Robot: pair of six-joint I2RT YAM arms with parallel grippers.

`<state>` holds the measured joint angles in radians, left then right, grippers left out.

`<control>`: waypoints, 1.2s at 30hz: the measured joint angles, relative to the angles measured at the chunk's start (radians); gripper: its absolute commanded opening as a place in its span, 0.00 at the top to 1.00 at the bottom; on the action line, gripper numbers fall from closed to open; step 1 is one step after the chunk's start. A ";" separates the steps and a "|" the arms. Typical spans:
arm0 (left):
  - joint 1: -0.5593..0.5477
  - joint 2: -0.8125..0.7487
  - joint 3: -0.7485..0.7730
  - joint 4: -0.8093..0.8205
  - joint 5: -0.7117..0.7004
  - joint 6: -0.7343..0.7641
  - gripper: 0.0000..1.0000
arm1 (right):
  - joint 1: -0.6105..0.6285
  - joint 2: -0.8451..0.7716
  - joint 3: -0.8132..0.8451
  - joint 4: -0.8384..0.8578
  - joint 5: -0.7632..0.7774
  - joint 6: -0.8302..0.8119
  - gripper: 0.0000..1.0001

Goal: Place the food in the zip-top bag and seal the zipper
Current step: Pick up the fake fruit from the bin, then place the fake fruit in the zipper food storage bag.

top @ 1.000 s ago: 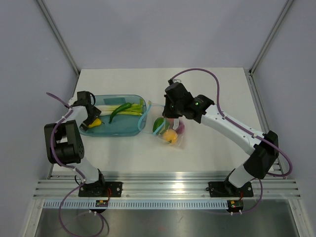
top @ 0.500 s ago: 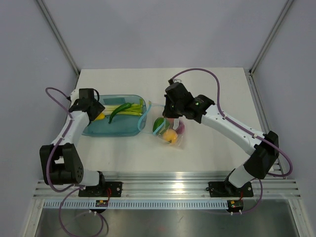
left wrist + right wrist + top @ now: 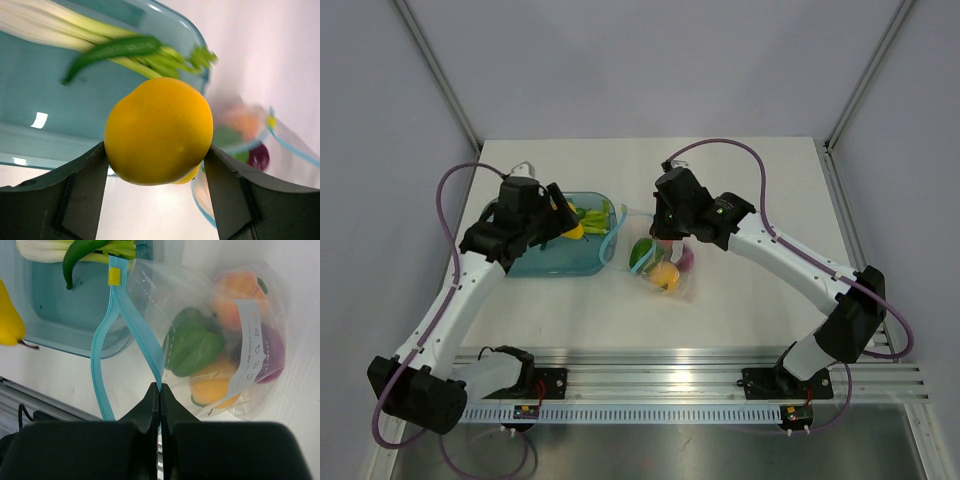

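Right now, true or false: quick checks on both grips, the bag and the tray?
1. The left fingers hold a yellow fruit. True.
2. The right fingers are open, clear of the zip-top bag. False: they are shut on its zipper.
3. The zipper is sealed. False: its two strips stand apart.
4. A green chili and stalks lie in the teal tray. True.
5. The bag is empty. False: a green pepper, orange pieces and a purple piece are inside.

Soft, even, bright light casts only faint shadows, and at the left wrist the yellow fruit point(image 3: 159, 131) is sharp, with white glare on the teal tray point(image 3: 30, 85) left of it, blurred stalks point(image 3: 75, 30) above it and a hazy bag point(image 3: 290, 145) right of it.
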<state>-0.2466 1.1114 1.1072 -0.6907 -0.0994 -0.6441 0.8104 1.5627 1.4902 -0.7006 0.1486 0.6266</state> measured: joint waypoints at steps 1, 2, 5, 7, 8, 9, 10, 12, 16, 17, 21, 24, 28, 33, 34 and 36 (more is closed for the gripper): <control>-0.045 -0.002 0.006 -0.011 0.014 -0.003 0.40 | 0.000 0.000 0.000 0.000 0.000 0.000 1.00; -0.082 -0.002 0.011 -0.018 0.027 -0.007 0.40 | 0.000 0.000 0.000 0.000 0.000 0.002 1.00; -0.182 0.002 0.015 -0.019 0.050 -0.027 0.40 | 0.000 0.000 0.000 0.000 0.000 0.005 1.00; -0.241 0.013 0.016 -0.011 0.055 -0.046 0.40 | 0.000 0.000 0.000 0.000 -0.001 0.008 1.00; -0.266 0.023 0.016 -0.002 0.055 -0.056 0.40 | 0.000 0.000 0.000 0.000 -0.001 0.008 1.00; -0.289 0.037 0.017 0.008 0.055 -0.066 0.40 | 0.000 0.000 0.000 0.000 -0.001 0.010 1.00; -0.312 0.053 0.017 0.016 0.055 -0.076 0.40 | 0.000 0.000 0.000 0.000 -0.001 0.010 1.00; -0.348 0.088 0.017 0.037 0.055 -0.094 0.40 | 0.000 0.000 0.000 0.000 -0.001 0.011 1.00; -0.389 0.154 0.018 0.082 0.057 -0.124 0.16 | 0.000 0.000 0.000 0.000 0.000 0.014 1.00; -0.394 0.165 0.019 0.089 0.059 -0.125 0.10 | 0.000 0.000 0.000 -0.001 0.000 0.015 1.00; -0.414 0.223 0.050 0.104 0.069 -0.139 0.01 | 0.000 0.000 0.000 -0.004 0.000 0.016 1.00; -0.419 0.232 0.058 0.108 0.074 -0.138 0.01 | 0.000 0.000 0.000 -0.005 0.000 0.017 1.00; -0.420 0.224 0.089 0.087 0.071 -0.115 0.09 | 0.000 0.000 0.000 -0.007 0.006 0.018 1.00; -0.400 0.143 0.120 0.045 0.036 -0.071 0.35 | 0.000 0.000 0.000 -0.008 0.008 0.018 1.00; -0.385 0.120 0.120 0.039 0.035 -0.063 0.38 | 0.000 -0.001 0.000 -0.008 0.008 0.018 1.00; -0.317 0.076 0.116 0.032 0.039 -0.041 0.39 | 0.000 -0.004 0.000 -0.009 0.009 0.018 1.00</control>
<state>-0.5636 1.1870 1.2236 -0.6582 -0.0601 -0.6853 0.8104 1.5585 1.4902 -0.7094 0.1577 0.6445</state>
